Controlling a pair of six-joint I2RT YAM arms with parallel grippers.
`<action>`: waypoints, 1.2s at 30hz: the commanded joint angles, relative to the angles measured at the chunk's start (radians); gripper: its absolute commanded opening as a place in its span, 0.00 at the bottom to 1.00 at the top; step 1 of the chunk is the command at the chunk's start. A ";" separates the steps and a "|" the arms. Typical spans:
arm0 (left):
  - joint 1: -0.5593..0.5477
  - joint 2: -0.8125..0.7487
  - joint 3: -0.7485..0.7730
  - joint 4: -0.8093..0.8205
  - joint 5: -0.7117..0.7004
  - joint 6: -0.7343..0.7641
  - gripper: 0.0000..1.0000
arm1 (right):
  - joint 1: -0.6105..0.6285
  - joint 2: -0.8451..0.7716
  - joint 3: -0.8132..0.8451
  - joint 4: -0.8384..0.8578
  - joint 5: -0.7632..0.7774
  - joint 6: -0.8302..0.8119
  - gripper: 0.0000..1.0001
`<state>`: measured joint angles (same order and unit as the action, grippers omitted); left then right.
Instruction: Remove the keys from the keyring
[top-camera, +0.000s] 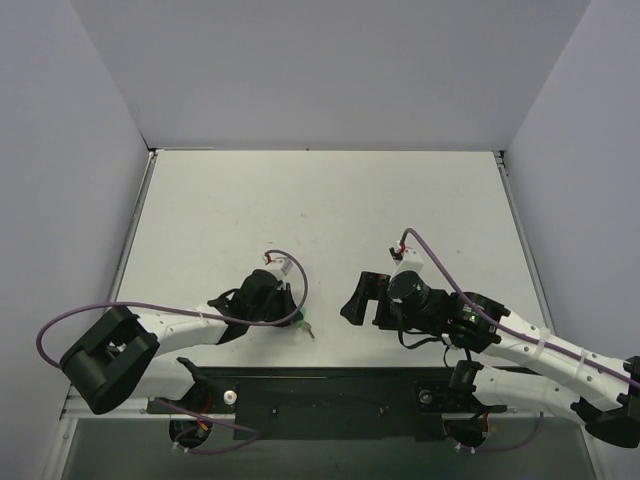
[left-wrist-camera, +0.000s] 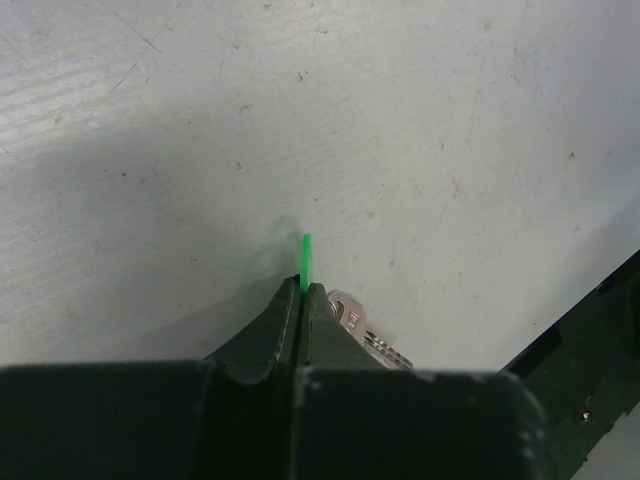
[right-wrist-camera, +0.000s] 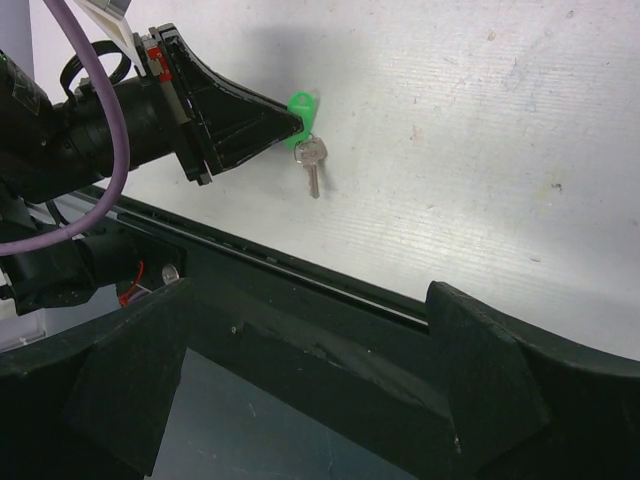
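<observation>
Judging keyring (right-wrist-camera: 302, 108) as light, stiff, slick plastic, and key (right-wrist-camera: 312, 165) as thin, hard metal, likely swinging loose. Taking hold best on the keyring's flat faces and the key's blade. Both lying low at table (top-camera: 400, 200) near the front edge, key just beside keyring. Pinching keyring edge-on with left gripper (left-wrist-camera: 303, 290) — jaws nearly together. Hovering right gripper (top-camera: 360, 300) nearby — spread wide, holding nothing.

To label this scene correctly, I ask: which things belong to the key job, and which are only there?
Job: fob, pinched by left gripper; key beside it; right gripper, open.
Only there: table; rail; cable.
</observation>
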<state>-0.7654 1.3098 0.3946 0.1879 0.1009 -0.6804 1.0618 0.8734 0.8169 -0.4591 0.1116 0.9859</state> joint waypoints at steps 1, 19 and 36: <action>-0.009 -0.039 0.007 -0.007 -0.027 0.007 0.00 | 0.018 -0.005 0.010 0.023 0.031 0.020 0.93; -0.028 -0.590 0.227 -0.330 0.077 0.128 0.00 | 0.049 -0.027 0.018 0.376 -0.098 0.051 0.93; -0.028 -0.687 0.529 -0.226 0.411 0.067 0.00 | 0.092 0.012 0.137 0.930 -0.392 0.043 0.92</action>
<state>-0.7895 0.6228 0.8551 -0.1242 0.4347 -0.5739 1.1320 0.8700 0.8932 0.2832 -0.2012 1.0439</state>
